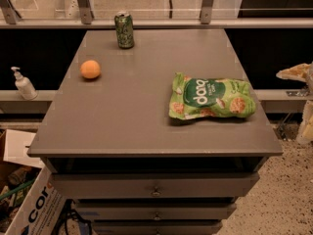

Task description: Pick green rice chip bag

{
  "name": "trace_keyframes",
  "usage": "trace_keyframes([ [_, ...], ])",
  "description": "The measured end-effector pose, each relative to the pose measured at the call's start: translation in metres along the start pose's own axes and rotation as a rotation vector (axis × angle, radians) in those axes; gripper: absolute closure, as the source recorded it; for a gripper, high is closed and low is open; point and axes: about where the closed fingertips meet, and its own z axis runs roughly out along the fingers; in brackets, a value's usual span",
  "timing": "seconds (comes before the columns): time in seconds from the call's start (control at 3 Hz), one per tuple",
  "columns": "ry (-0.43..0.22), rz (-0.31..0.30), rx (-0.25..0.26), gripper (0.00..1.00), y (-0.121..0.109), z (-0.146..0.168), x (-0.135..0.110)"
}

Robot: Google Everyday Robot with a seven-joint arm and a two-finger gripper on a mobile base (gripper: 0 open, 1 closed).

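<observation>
Bag (211, 98) lying flat on right half of worktop (127, 121), lettering up, close to right edge. Orange (90, 69) at left, can (124, 30) upright at back, both well apart from it. Claw (303, 94) off worktop at far right, seemingly level with bag; apart or together, cannot tell.

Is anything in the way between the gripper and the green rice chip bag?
Nothing visible. The gripper is at the right frame edge, off the table; the green rice chip bag lies nearest it. The orange ball and the can sit far left.
</observation>
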Motion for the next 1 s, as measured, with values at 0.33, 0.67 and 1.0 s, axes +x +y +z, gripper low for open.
trace_keyframes([
  [0.33, 0.0, 0.0, 0.0, 0.0, 0.0, 0.0, 0.0],
  [0.67, -0.026, 0.003, 0.012, 0.0, 0.0, -0.002, 0.001],
  [1.0, -0.067, -0.02, 0.002, 0.0, 0.0, 0.013, -0.002],
])
